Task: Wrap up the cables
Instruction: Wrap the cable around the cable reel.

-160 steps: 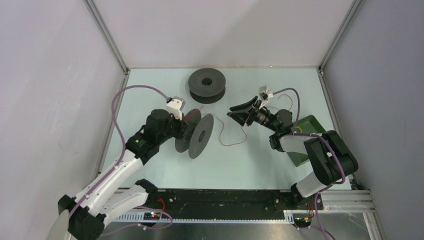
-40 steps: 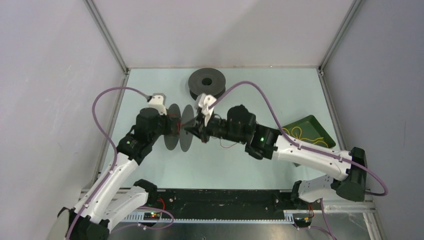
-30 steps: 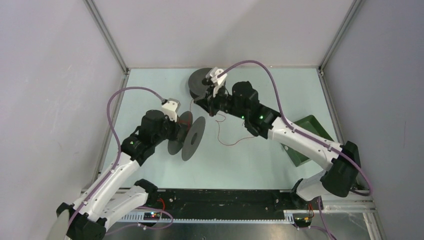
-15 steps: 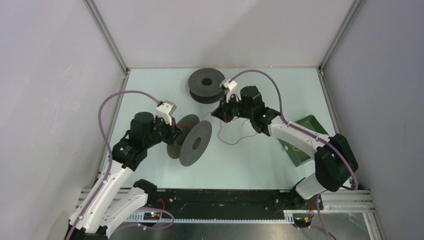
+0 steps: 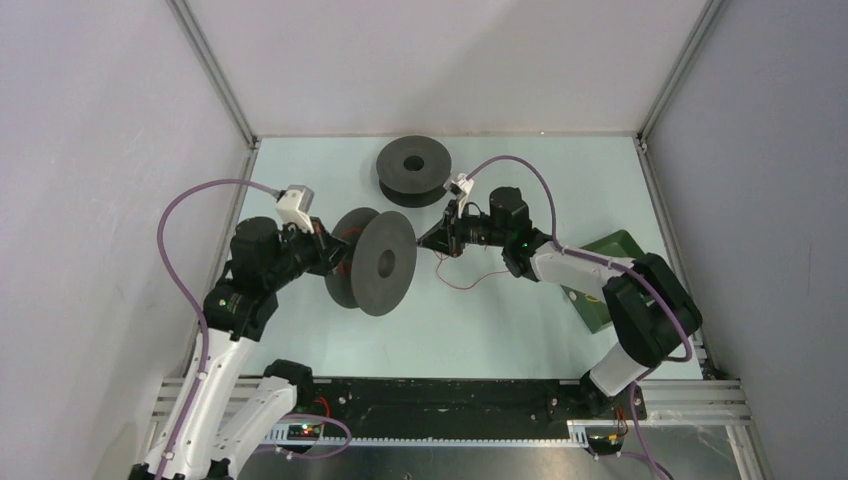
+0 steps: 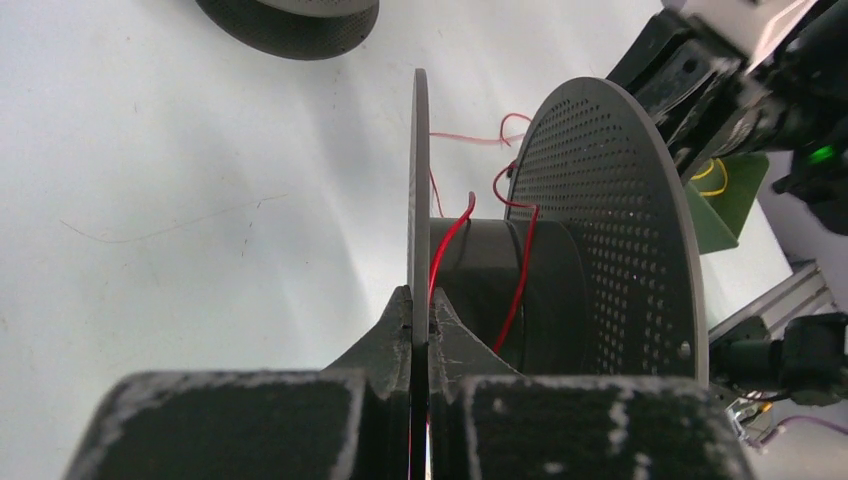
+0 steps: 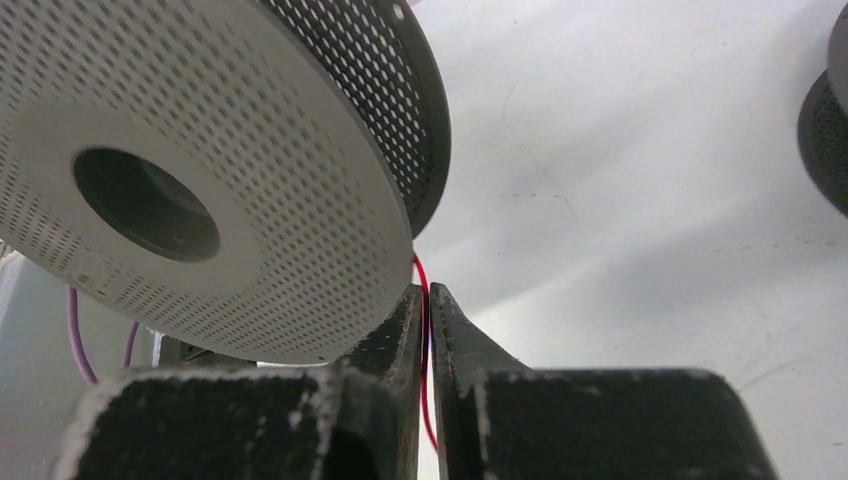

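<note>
**Top external view: spool in the left claw, red cable in the right**

Left-centre of the bench [image 5: 560, 170]: a dark grey perforated spool [image 5: 378, 263] is turned on edge, with its flanges upright. The left claw [image 5: 325, 252] is on its left side. The left wrist view shows that claw clamped tight on the thin rim of the nearer flange, one finger on each face.

The red cable [image 6: 518, 290] takes a few loose turns round the spool's hub. It leaves past the far flange in small loops and goes on towards the right.

The right claw [image 7: 427, 300] sits just right of the spool, close under the rim of its outer flange. Its jaws are drawn narrow, and the red cable runs down the slit between the fingers. From the top, the rest of the red cable lies slack in a curve on the bench, near side of the right arm's wrist.

A second dark grey spool [image 5: 413, 170] lies flat at far centre, well apart from both claws.

A green tray [image 5: 622, 243] sits at the right edge of the bench, partly hidden by the right arm. The yellow cable [image 6: 712, 172] is coiled inside it.
</note>
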